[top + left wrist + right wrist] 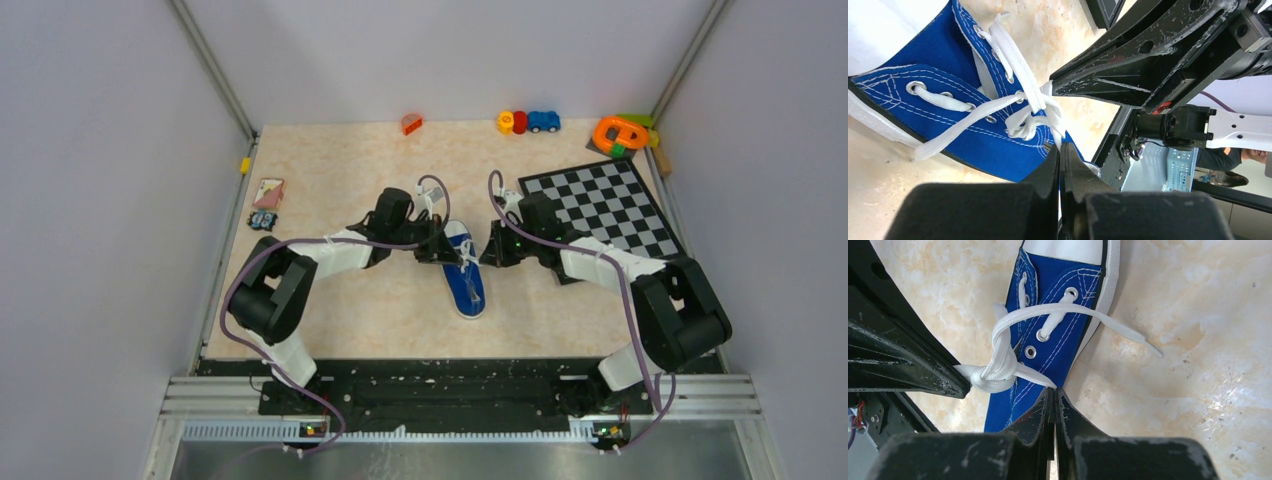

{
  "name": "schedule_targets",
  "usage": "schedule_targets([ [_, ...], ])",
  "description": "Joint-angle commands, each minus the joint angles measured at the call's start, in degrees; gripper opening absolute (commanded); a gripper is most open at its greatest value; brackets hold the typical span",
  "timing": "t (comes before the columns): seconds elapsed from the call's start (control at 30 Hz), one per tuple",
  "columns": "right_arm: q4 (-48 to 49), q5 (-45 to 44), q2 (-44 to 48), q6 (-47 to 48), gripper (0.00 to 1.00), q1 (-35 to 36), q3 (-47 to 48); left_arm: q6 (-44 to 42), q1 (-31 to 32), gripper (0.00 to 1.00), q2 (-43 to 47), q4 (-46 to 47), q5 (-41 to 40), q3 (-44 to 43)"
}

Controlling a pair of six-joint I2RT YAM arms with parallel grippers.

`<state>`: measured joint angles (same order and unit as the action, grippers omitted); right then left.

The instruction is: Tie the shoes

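The blue sneaker [466, 280] lies in the middle of the table with its white toe cap toward the back. Both grippers meet over its laces. My left gripper [447, 252] is shut on a white lace strand; in the left wrist view [1061, 150] the strand runs up from its tips to a bunched knot [1034, 119]. My right gripper [486, 252] is shut on the other strand, which runs taut from its tips [1054, 391] to the knot [993, 373]. Two free lace ends stick out in the air over the sides of the shoe [1058, 340].
A checkerboard [605, 205] lies to the right, under the right arm. Toys stand along the back edge: an orange piece [411, 124], a yellow, red and blue row [528, 122], an orange ring [620, 132]. Cards [268, 192] lie at the left.
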<state>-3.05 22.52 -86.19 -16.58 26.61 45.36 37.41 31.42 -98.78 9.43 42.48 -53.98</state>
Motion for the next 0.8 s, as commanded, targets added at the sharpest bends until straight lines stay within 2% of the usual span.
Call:
schedule_targets([
  [0.0,0.7,0.6,1.6,0.1,0.00,0.8,1.7,-0.6,-0.5,0.00,0.2,1.9,0.7,0.1],
  [0.27,-0.6,-2.7,1.5,-0.6,0.00,0.8,1.8,-4.4,-0.6,0.00,0.8,-3.2,-0.4,-0.1],
  [0.43,-2.8,-5.1,1.5,-0.1,0.00,0.8,2.4,-8.3,-0.6,0.00,0.6,-8.2,-3.5,0.0],
  [0.67,-5.5,-8.3,1.0,0.8,0.00,0.8,3.0,-9.4,-0.6,0.00,0.3,-9.2,-8.1,1.8],
  [0.77,-6.8,-10.9,1.1,0.9,0.00,0.8,3.2,-9.9,-0.7,0.00,-0.6,-12.7,-11.7,1.3],
])
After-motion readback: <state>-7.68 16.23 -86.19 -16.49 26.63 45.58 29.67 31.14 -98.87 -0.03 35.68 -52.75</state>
